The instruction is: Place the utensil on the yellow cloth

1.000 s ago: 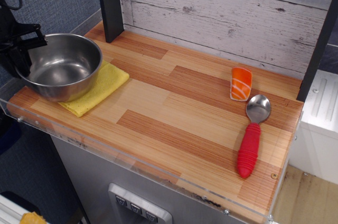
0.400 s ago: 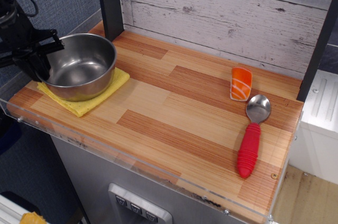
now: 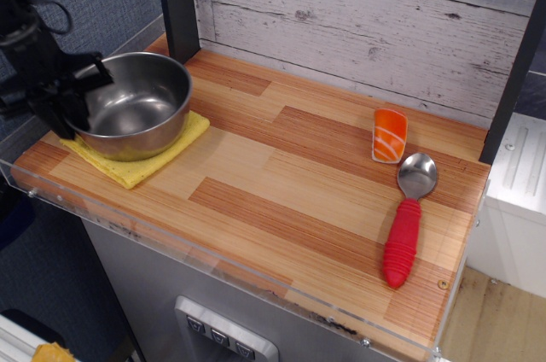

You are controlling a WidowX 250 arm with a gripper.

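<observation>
Change: a second ago the utensil (image 3: 136,106) sat off the left side of the yellow cloth (image 3: 136,160), overhanging it. Now we see it shifted right and back, centred over the cloth.
Meaning: we judge the placement essentially made; what remains is release and retreat.
Utensil: upright, mouth up, apparently resting on the cloth. We can't confirm full contact from this angle; the base hides the seam.
Cloth: near the left front corner of the wooden counter (image 3: 281,174), yellow showing on the front, left and right of the bowl.
Gripper (image 3: 75,99): at the bowl's left rim, fingers appear pinched on the rim wall. It is dark against a dark background, so we hedge on the exact grip.
Edges: the clear front lip (image 3: 102,217) runs just beside the cloth's front corner; the counter's left end is close under the arm. The dark post (image 3: 177,3) stands behind the bowl, near but apart.
Open room: a wide bare stretch of counter lies to the right of the bowl.
Other items: the sushi piece (image 3: 390,134) and red-handled spoon (image 3: 405,225) lie well apart at the right end, no interference.
Exit: we'd open and lift straight up, or back off left, avoiding the post.
</observation>
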